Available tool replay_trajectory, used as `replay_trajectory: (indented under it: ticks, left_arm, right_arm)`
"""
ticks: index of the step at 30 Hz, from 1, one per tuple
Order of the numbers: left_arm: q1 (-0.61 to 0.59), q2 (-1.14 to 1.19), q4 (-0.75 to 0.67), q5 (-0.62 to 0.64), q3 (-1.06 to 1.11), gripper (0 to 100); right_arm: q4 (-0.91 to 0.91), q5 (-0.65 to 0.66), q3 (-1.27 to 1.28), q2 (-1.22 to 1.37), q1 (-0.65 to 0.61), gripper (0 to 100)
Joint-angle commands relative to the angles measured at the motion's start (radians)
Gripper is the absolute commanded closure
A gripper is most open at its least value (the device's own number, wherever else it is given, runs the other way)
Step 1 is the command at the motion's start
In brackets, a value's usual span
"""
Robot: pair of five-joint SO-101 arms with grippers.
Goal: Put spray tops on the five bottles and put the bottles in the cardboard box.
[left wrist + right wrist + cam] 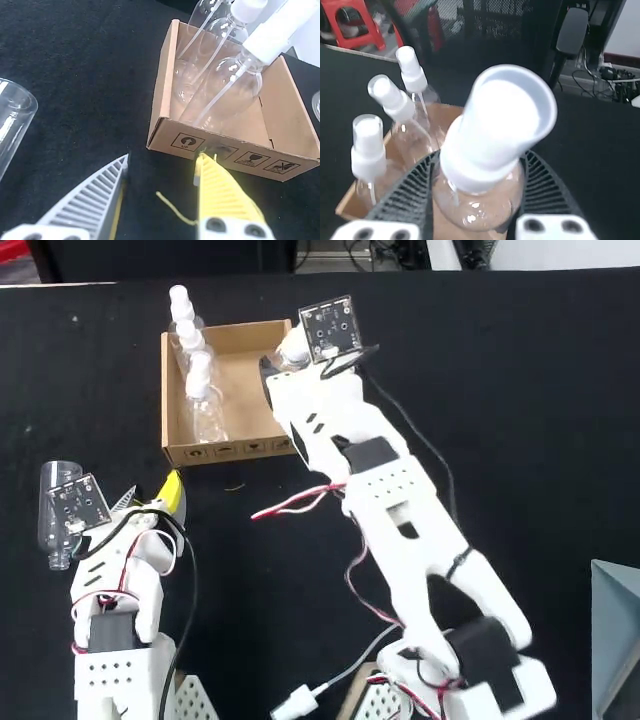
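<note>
Lying on the black table cloth [500, 390] by the arms' bases is a loose white spray top with a thin dip tube [298, 703]. A grey angular object [617, 640] sits at the table's edge, well apart from everything else. A short yellowish strand [172, 209] lies on the cloth between the left gripper [162, 162] and the front wall of the brown cardboard box [245, 385].

Three clear plastic bottles with white spray tops [205, 405] stand in a row along one side of the box, close together and upright or slightly leaning. The brown floor shows beside them. In the high view the right arm's white body crosses the box's opposite wall and hides its near corner.

The right gripper [480, 167] is clenched around a clear round-shouldered bottle with a white spray top [495, 125], its ribbed dark fingers pressing on the shoulders just below the cap. From above, this bottle [290, 350] is at the far end of the wall opposite the row. Whether it touches the floor of the box cannot be told.

The left gripper's jaws are released, with one grey ribbed finger and one yellow finger spread apart and nothing between them. They point at the box's front wall from nearby. A clear uncapped bottle [50, 490] lies on its side on the cloth just beside the left arm, on the side away from the box, apart from the fingers.
</note>
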Motion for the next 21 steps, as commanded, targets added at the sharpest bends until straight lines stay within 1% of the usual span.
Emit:
replay_trajectory:
  ticks: [1,21]
  left_arm:
    - [-0.008,-0.015,0.000,-0.006,0.022,80]
    - [-0.005,-0.015,0.000,-0.006,0.022,80]
  right_arm:
    - [-0.032,-0.011,-0.137,0.025,-0.023,88.1]
    - [-0.037,-0.009,-0.443,0.383,-0.018,87.8]
